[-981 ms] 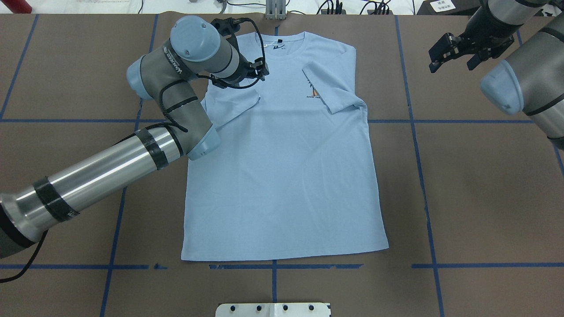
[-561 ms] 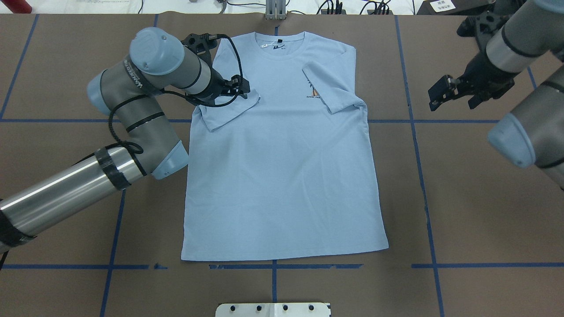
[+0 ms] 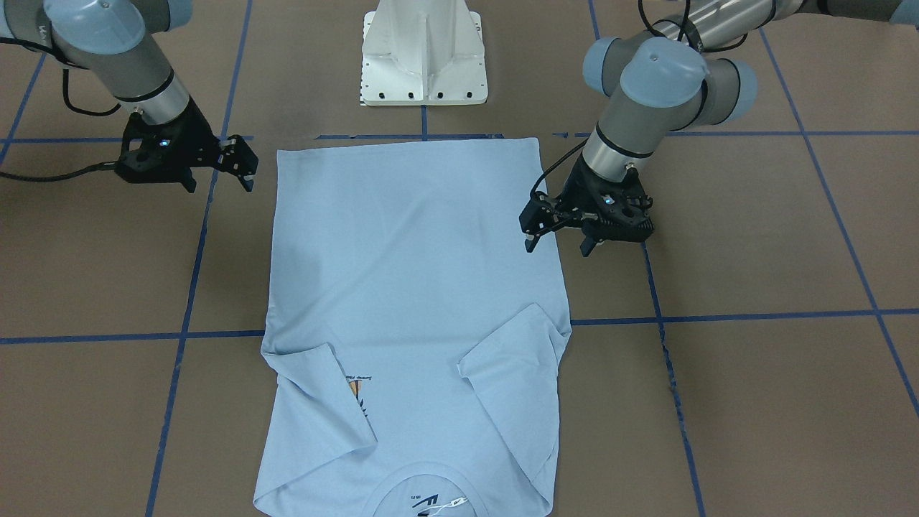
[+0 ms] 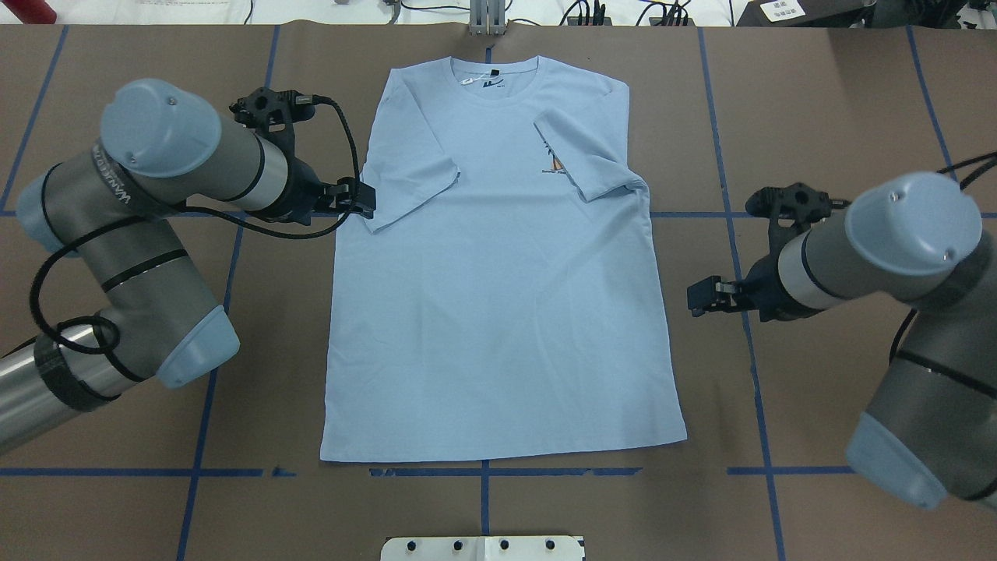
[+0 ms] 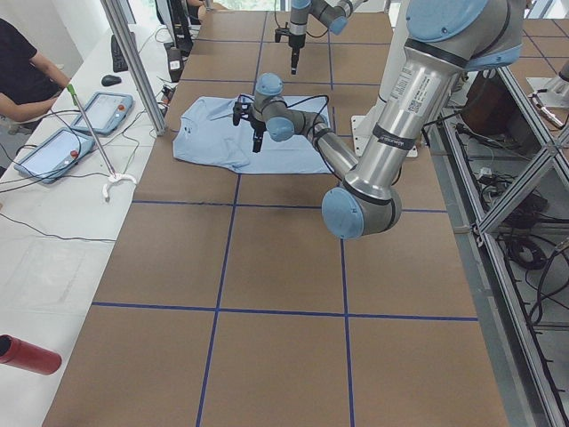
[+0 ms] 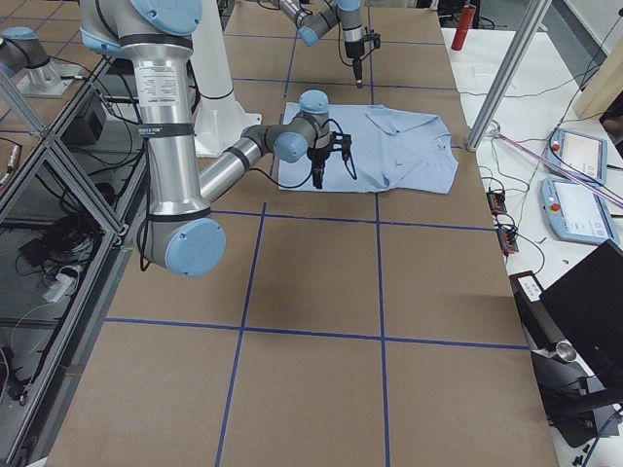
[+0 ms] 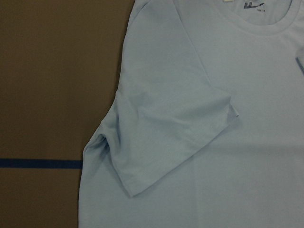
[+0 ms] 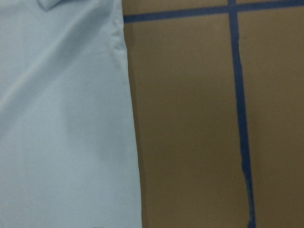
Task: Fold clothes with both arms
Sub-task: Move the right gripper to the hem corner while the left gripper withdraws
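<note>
The light blue T-shirt (image 4: pixel 498 312) lies flat, chest up, neck at the far edge. Both sleeves are folded inward: the left sleeve (image 4: pixel 405 187) (image 7: pixel 180 133) and the right sleeve (image 4: pixel 588 160), which partly covers the palm-tree print (image 4: pixel 554 162). My left gripper (image 4: pixel 364 206) (image 3: pixel 557 245) hangs open well above the shirt's left edge, level with the folded sleeve, one finger over cloth and one over table. My right gripper (image 4: pixel 699 298) (image 3: pixel 220 183) stands open and empty beside the shirt's right edge (image 8: pixel 128 118), a little clear of it.
Brown table paper with a blue tape grid (image 4: pixel 748 312) surrounds the shirt. The white pedestal base (image 3: pixel 423 64) stands at the robot's side of the hem. Cables and a metal post (image 4: pixel 487 15) line the far edge. A person (image 5: pixel 27 71) sits at the side table with tablets.
My left gripper moved off the shirt's collar area, left and toward the robot, to the left edge. The right gripper came from the far right corner down to the shirt's right edge. The shirt lies unchanged.
</note>
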You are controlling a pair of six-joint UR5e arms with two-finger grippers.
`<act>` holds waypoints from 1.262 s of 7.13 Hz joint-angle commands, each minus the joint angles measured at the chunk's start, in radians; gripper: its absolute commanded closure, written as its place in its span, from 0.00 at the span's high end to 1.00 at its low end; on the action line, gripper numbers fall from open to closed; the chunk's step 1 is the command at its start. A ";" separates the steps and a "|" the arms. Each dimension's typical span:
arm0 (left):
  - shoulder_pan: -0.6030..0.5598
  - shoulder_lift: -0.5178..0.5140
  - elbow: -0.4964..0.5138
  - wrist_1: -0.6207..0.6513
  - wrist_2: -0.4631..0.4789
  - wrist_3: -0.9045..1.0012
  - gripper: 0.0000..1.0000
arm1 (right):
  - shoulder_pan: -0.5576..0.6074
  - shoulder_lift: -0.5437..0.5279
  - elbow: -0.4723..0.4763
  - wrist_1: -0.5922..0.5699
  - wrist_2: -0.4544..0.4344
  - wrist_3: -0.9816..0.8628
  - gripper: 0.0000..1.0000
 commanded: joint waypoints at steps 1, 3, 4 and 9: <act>0.004 0.032 -0.035 0.002 0.001 0.004 1.00 | -0.201 -0.051 0.036 0.048 -0.163 0.149 1.00; 0.007 0.030 -0.034 0.001 0.007 0.002 1.00 | -0.260 -0.031 0.010 0.017 -0.182 0.155 1.00; 0.007 0.030 -0.034 0.001 0.007 0.004 1.00 | -0.271 0.001 -0.016 0.017 -0.179 0.155 1.00; 0.012 0.027 -0.032 -0.001 0.010 0.002 1.00 | -0.299 0.012 -0.079 0.020 -0.173 0.155 0.91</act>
